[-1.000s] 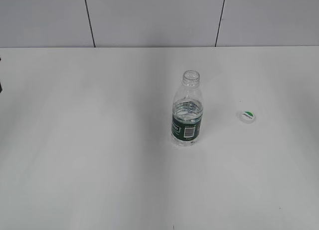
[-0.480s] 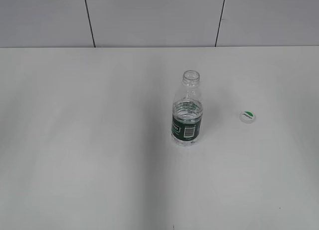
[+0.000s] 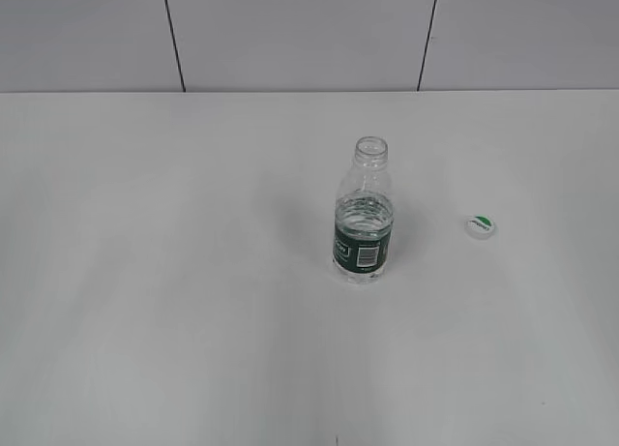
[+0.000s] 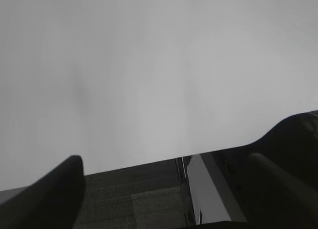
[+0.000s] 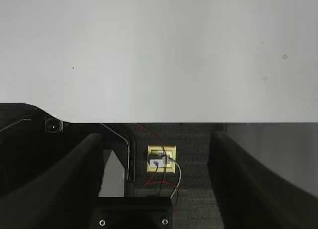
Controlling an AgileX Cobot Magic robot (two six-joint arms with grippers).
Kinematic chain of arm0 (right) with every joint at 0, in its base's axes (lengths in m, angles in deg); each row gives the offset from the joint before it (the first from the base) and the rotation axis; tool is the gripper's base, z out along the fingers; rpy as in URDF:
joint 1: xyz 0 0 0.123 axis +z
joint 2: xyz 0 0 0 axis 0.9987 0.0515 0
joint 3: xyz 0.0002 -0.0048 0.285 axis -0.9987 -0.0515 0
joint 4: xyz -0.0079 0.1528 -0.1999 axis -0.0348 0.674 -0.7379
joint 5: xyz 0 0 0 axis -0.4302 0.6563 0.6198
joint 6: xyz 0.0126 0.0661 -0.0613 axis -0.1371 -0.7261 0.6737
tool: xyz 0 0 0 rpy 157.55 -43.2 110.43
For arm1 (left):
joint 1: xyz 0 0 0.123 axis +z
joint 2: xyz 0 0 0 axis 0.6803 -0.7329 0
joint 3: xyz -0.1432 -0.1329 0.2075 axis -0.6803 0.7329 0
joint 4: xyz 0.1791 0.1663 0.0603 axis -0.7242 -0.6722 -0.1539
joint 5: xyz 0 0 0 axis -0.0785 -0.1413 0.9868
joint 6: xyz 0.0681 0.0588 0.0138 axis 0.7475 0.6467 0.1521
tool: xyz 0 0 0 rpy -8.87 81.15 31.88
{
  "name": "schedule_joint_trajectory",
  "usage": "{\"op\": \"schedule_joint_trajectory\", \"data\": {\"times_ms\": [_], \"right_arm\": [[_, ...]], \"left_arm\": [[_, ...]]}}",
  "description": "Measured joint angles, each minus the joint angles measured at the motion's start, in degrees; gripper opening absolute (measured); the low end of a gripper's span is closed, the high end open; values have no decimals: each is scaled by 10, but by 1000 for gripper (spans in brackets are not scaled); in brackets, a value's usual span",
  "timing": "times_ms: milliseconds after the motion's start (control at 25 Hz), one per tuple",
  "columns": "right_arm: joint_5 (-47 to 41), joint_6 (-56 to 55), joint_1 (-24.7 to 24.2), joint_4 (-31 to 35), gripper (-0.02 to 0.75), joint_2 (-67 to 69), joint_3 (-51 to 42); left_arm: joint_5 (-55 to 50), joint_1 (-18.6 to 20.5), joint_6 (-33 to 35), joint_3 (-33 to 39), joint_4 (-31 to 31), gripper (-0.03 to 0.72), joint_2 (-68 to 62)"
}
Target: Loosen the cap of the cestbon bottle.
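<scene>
The cestbon bottle [image 3: 364,217] stands upright on the white table [image 3: 193,272], right of the middle, with its ribbed neck open and no cap on it. The cap [image 3: 480,226] lies on the table to the right of the bottle, green top up, apart from it. Neither gripper shows in the exterior view. In the left wrist view my left gripper [image 4: 164,189] is open and empty over the table's near edge. In the right wrist view my right gripper [image 5: 156,164] is open and empty, also back over the table's edge. Neither wrist view shows the bottle or the cap.
A grey panelled wall [image 3: 300,35] runs behind the table. Below the table's edge the right wrist view shows dark floor with a yellow floor socket [image 5: 162,159] and red and white cables.
A dark sliver of the left arm at the far left edge of the exterior view one second ago has gone out of view. The bottle and cap have not moved.
</scene>
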Motion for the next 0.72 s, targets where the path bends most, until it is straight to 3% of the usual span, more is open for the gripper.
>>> {"op": "schedule_joint_trajectory", "data": {"times_ms": [360,720], "right_arm": [[15,0,0,5,503,-151,-80],[18,0,0,15,503,-254,-93]], "left_arm": [[34,0,-3,84,0,589,173],[50,0,-7,90,0,589,298]]}}
